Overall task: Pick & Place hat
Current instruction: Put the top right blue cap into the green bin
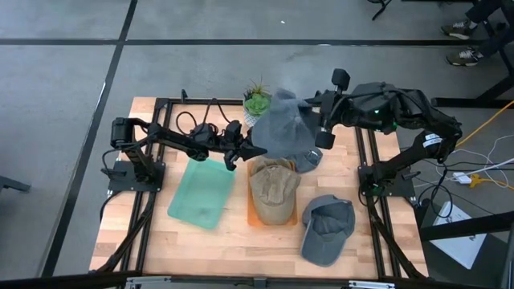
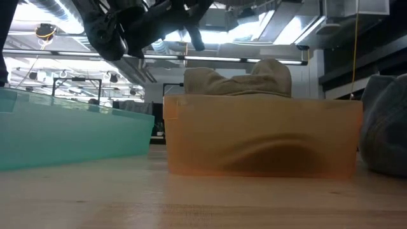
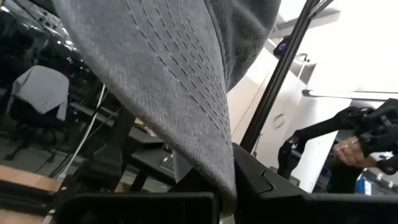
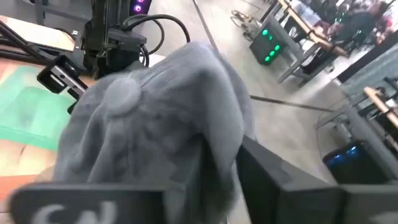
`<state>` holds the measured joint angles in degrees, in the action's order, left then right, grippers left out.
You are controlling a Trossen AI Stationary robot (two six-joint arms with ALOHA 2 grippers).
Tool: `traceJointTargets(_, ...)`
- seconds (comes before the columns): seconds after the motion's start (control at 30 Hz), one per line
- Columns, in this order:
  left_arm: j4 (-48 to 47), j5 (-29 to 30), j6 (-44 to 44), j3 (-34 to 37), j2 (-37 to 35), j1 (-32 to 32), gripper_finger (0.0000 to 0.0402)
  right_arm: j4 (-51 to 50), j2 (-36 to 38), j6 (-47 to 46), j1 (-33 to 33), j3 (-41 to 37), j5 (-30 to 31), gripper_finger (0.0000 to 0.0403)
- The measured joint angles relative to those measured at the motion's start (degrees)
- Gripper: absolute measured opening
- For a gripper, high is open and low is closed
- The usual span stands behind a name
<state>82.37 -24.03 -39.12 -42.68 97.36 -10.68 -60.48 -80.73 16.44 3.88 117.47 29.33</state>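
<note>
A grey brimmed hat (image 1: 285,127) hangs in the air between both grippers, above the table's far middle. My left gripper (image 1: 250,149) is shut on its left side and my right gripper (image 1: 320,124) on its right side. In the right wrist view the hat's crown button (image 4: 121,93) shows. A tan hat (image 1: 273,189) lies inside an orange bin (image 1: 252,215). A second grey cap (image 1: 328,229) lies flat on the table, near right of the bin. In the low view an arm (image 2: 121,28) shows overhead; the lifted hat is out of that view. My left gripper (image 3: 225,199) pinches the edge of the grey hat's brim (image 3: 211,155) between its two fingers (image 3: 280,190). The cloth runs up and away from the fingers, lifted clear of the table. My right gripper (image 4: 217,180) pinches the hat's edge (image 4: 217,149) between its fingers (image 4: 280,180), coming from the table's right. The hat bulges out beyond the fingers, clear of the table.
A teal bin (image 1: 201,193) sits left of the orange bin (image 2: 261,137), below the left arm. A small potted plant (image 1: 257,100) stands at the far edge behind the lifted hat. Bare wood lies along the table's near edge. A person's shoes (image 1: 466,44) show on the floor beyond.
</note>
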Motion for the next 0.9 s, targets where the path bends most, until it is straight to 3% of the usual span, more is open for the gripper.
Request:
traceJointTargets(0.2,-9.1,0.0,4.2,0.0,-3.6,0.0,0.0005,-2.2,1.3,-4.3,0.0,0.0,0.0,0.0187)
traceJointTargets(0.43,-39.3,2.4,15.8,0.0,-19.1,-0.8,0.0005,-6.2,4.3,-9.7,0.0,0.0,-0.4,0.0266)
traceJointTargets(0.63,-64.8,10.6,21.7,0.0,-35.1,-1.1,0.0005,-9.9,4.7,-16.4,0.0,-0.2,-0.5,0.0282)
traceJointTargets(0.9,-76.8,14.2,20.6,0.0,-48.7,-1.0,0.0005,-7.5,2.0,-19.5,0.0,-6.4,-0.7,0.0283)
